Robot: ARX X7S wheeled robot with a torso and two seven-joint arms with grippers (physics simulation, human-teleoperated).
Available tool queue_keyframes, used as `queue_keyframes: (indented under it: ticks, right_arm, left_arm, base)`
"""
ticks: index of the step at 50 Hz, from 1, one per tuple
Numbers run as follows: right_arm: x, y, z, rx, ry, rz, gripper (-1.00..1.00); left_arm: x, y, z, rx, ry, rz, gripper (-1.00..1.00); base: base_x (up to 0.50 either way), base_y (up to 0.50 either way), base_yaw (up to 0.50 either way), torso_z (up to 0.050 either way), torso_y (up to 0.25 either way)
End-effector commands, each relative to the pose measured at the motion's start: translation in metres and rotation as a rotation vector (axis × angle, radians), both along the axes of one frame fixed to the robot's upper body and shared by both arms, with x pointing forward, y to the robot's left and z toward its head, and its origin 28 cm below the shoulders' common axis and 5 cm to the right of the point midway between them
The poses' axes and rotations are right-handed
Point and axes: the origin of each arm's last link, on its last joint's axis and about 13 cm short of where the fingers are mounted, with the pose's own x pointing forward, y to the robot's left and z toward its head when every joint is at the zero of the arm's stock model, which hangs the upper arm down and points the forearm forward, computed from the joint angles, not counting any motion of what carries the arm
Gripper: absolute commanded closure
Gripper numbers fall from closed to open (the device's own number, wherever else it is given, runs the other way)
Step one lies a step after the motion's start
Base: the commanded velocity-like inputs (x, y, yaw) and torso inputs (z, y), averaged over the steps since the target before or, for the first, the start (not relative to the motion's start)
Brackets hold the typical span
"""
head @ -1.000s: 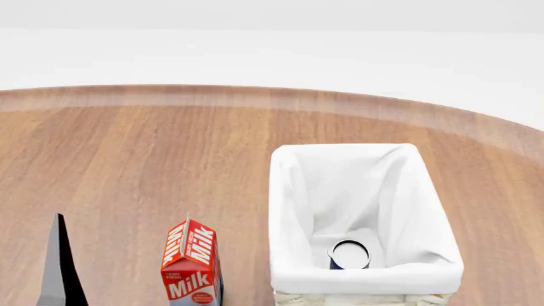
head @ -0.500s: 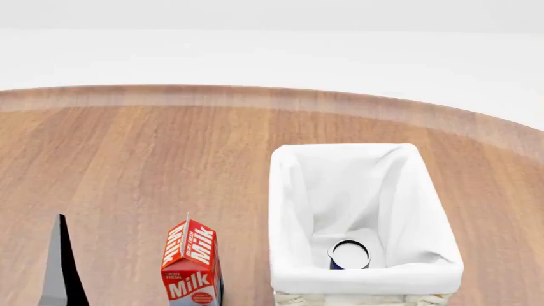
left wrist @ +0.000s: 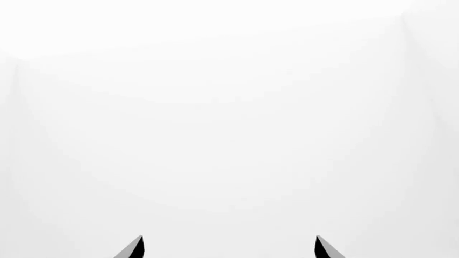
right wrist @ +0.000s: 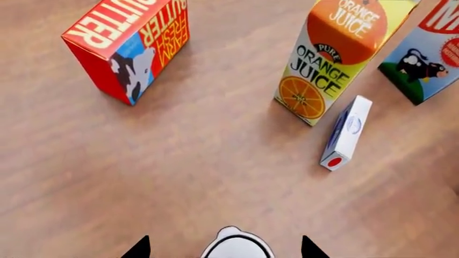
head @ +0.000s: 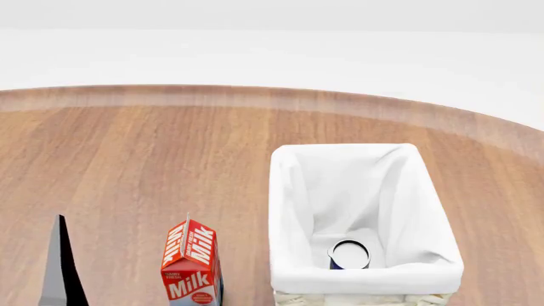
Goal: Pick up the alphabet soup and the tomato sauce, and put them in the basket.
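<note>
Head and wrist views: one can in the basket (head: 365,280), a second between my right gripper's (right wrist: 226,248) tips.

The alphabet soup (head: 350,255) stands upright on the white lining at the basket's near end; the milk carton (head: 192,264) stands just left of the basket on the wooden table (head: 127,159). My left gripper (left wrist: 228,248) faces blank white, fingers spread wide with nothing between them. My right gripper's two tips flank a pale can top (right wrist: 237,248), possibly the tomato sauce, though no label shows and I cannot tell whether the fingers touch it. Beyond it stand a butter box (right wrist: 129,45) and an orange juice carton (right wrist: 337,54), with a small blue-and-white box (right wrist: 346,131) lying beside the juice.
</note>
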Motion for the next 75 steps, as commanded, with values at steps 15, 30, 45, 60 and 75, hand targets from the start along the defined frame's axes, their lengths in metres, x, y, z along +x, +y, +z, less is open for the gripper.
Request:
queue_keyframes:
  ticks: [15, 30, 45, 60, 75]
  right_arm:
    - [0.003, -0.001, -0.019, -0.016, 0.027, -0.015, -1.00]
    - [0.006, -0.003, -0.031, -0.030, 0.039, -0.029, -1.00]
    - [0.007, -0.004, -0.038, -0.040, 0.052, -0.036, -1.00]
    - [0.008, -0.003, -0.046, -0.049, 0.049, -0.039, -1.00]
    - [0.009, -0.002, -0.046, -0.056, 0.060, -0.044, -1.00]
  left_arm:
    - [0.000, 0.000, 0.000, 0.000, -0.002, 0.000, -1.00]
    - [0.000, 0.000, -0.001, -0.004, 0.000, 0.000, -1.00]
    - [0.001, 0.000, -0.002, -0.004, 0.002, 0.000, -1.00]
    - [-0.001, 0.001, 0.000, -0.004, -0.001, 0.003, -1.00]
    - [-0.001, 0.000, 0.001, -0.001, -0.002, 0.000, -1.00]
  base:
    - [0.00, 0.00, 0.00, 0.000, 0.000]
    - [0.00, 0.00, 0.00, 0.000, 0.000]
    - [0.00, 0.00, 0.00, 0.000, 0.000]
    - [0.00, 0.00, 0.00, 0.000, 0.000]
    - [0.00, 0.00, 0.00, 0.000, 0.000]
